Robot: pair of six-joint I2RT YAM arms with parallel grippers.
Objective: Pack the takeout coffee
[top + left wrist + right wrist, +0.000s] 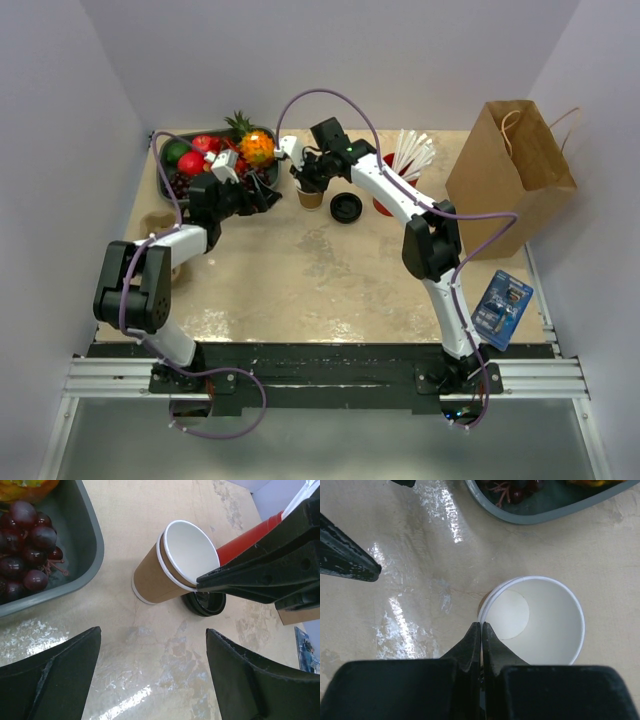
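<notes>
**Spotter:** Where's the coffee cup (311, 197)?

**Me:** Upright on the bench (300, 270), mouth open, right under my right tool (481, 626). Its fingers are pressed together on the near rim, one inside the wall and one outside, as I read it. The black lid (346, 207) lies flat just beside it, on the bag side.

**Spotter:** And the left?

**Me:** My left tool (152, 632) gapes wide, cup ahead, no contact. The right arm's nearer. The paper bag (510, 165) is well off to the right.

**Spotter:** Any print?

**Me:** None on the cup. The blue packet (503, 305) is too small to read.

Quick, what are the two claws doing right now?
Left claw: open, holding nothing.
Right claw: shut, pinching the rim of the paper cup.
</notes>
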